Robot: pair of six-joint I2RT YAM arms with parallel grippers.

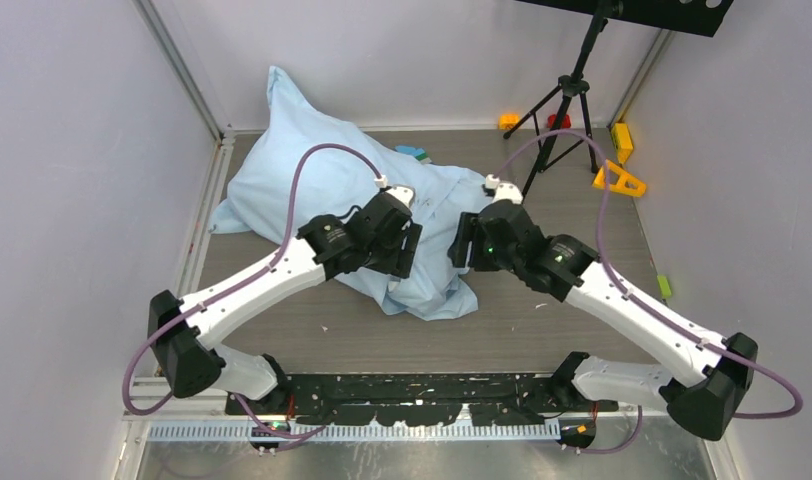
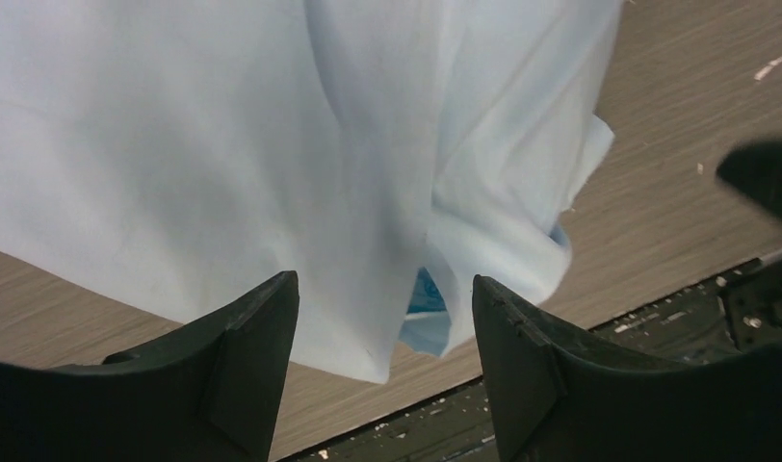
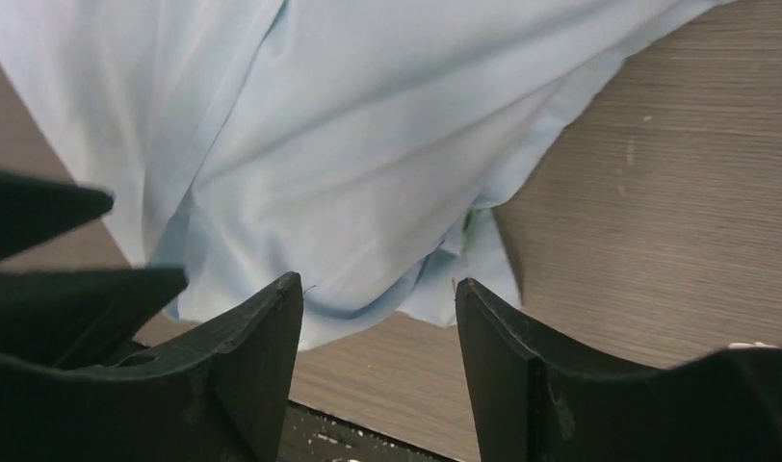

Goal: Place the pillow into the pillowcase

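The pillowcase (image 1: 322, 185) lay crumpled on the table (image 1: 542, 320). The left gripper (image 2: 385, 318) and right gripper (image 3: 377, 318) hung just above its near edge, jaws apart, holding nothing.

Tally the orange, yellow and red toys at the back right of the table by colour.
Orange toys: 2
Yellow toy: 1
Red toy, partly behind the tripod: 1
Total: 4

Black tripod (image 1: 574, 88) stands at the far right of the wood-grain table (image 1: 542, 320). Orange block (image 1: 509, 121): left of tripod. Red piece (image 1: 557, 121): between its legs. Yellow block (image 1: 622, 142) and orange triangular frame (image 1: 620, 180): right of tripod. Blue-green blocks (image 1: 414, 153): well left.
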